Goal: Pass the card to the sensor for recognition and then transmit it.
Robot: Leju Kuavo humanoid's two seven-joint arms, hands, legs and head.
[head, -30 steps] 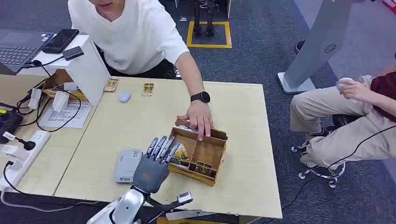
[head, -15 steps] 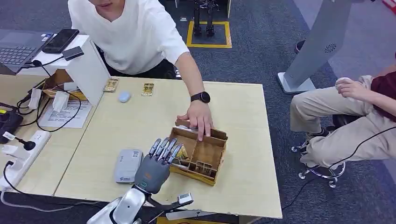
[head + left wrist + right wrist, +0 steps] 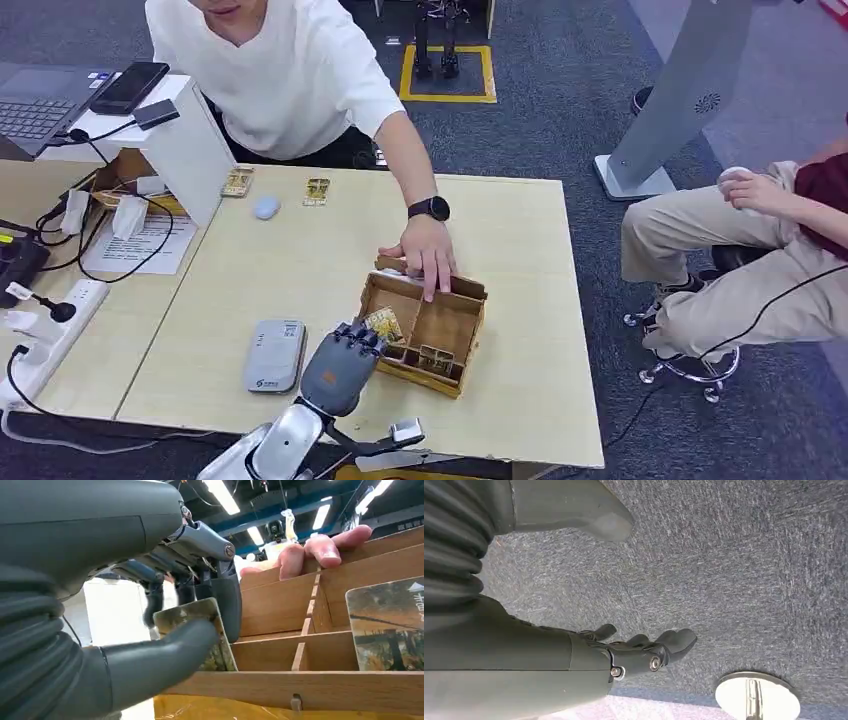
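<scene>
Pale wood counter [image 3: 300, 250]: it carries everything the task needs, and a person across it rests a hand [image 3: 428, 255] on the far wall of the box.
Wooden box [image 3: 470, 335]: an open tray split into compartments, on the counter between the robot and the person; more cards stand in it, one seen close in the left wrist view [image 3: 387, 625].
Sensor [image 3: 274, 355]: a flat grey reader lying on the counter just beside the box, on the robot's left of it; nothing lies on it, so the recognition step is judged not yet done.
Left hand [image 3: 341, 367]: reaches into the near-left compartment, fingers curled down; in the left wrist view [image 3: 165, 615] the thumb and the dark fingers pinch a card between them.
Card [image 3: 385, 324]: upright in that compartment, its lower part still below the box wall; seen close [image 3: 187, 617], it is clamped at its upper part.
Right hand [image 3: 644, 647]: hangs over grey carpet, fingers loosely apart, holding nothing.
Progress: the grasp looks made, an early stage.
Left to do: lifting the card out, presenting it at the sensor, then handing it on, presumably to the person.
</scene>
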